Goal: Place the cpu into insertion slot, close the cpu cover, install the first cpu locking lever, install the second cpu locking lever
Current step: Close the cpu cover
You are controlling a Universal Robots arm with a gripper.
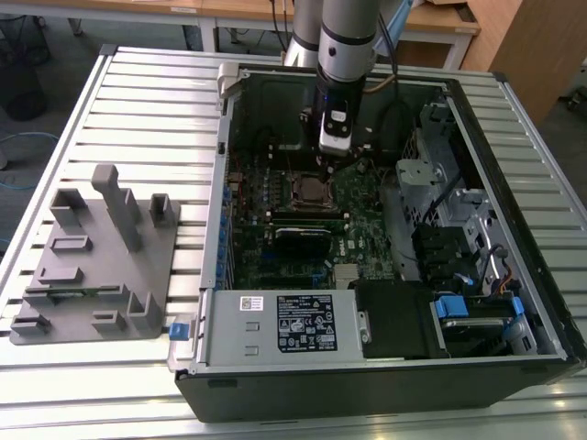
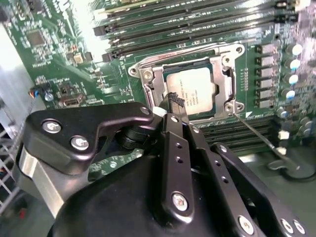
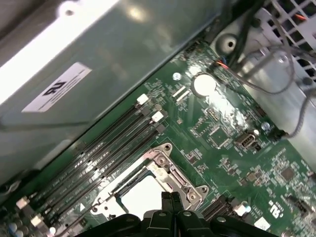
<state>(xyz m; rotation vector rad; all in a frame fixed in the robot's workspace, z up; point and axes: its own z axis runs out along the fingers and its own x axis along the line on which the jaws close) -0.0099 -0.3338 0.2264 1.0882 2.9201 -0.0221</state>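
Note:
The cpu [image 2: 190, 91] lies flat in the insertion slot [image 2: 223, 68], its silver top showing through the window of the cpu cover [image 2: 149, 75], which lies down around it. A thin wire locking lever [image 2: 256, 134] angles away from one corner of the socket. My gripper [image 2: 175, 101] is shut with nothing in it, its black tips hovering just over the socket's edge beside the chip. In the first wrist view the fingertips [image 3: 167, 198] sit over the cpu [image 3: 140, 195] and cover [image 3: 170, 170]. In the exterior view the gripper [image 1: 334, 147] hangs just behind the socket [image 1: 310, 190].
Rows of long black memory slots [image 2: 187, 22] flank the socket. A black ribbed card [image 1: 303, 240] lies in front of it. Drive cages and cables [image 1: 440, 211] fill the case on the exterior view's right. A grey fixture block [image 1: 96, 257] stands on the slatted table.

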